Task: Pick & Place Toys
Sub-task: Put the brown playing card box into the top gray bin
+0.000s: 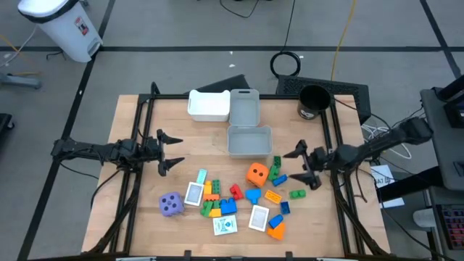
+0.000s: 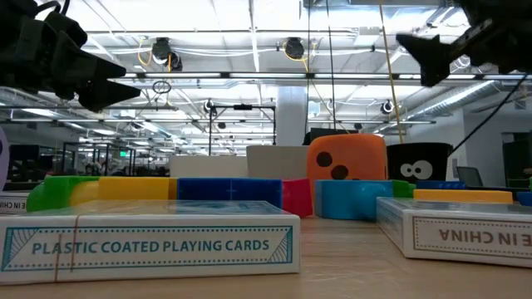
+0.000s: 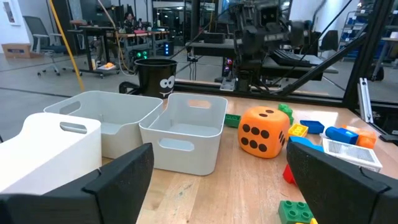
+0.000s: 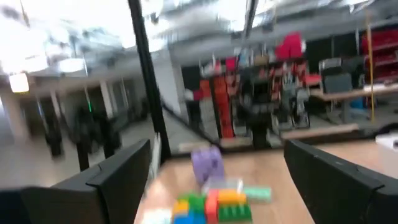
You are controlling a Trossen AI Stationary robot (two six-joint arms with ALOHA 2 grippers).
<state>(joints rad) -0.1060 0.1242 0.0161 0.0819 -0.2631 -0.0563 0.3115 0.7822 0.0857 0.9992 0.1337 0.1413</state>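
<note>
Toys: small plastic building blocks [image 1: 217,197] in red, blue, green, yellow and orange lie in a loose cluster on the wooden table [image 1: 145,225], between the two claws and toward the table's front edge.
Dice: two; the orange die with dark pips [image 1: 257,174] sits just beside the right claw's fingertips, the purple die [image 1: 171,204] below and beside the left claw.
Cards: three white card packs in the overhead view, [image 1: 194,193], [image 1: 225,225] and [image 1: 259,217]; the long axes of the outer two run roughly front to back, that of the middle one left to right, each slightly tilted.
Left claw: left gripper [image 1: 171,152], released and wide apart, hovering clear of the pile, pointing toward the table's middle.
Right claw: right gripper [image 1: 300,168], spread and empty, facing the blocks.
Bins: three rectangular plastic bins, one white [image 1: 209,106], two grey [image 1: 244,107] and [image 1: 249,141], beyond both claws.
Cup: one black cup [image 1: 314,101], behind the right claw.
</note>
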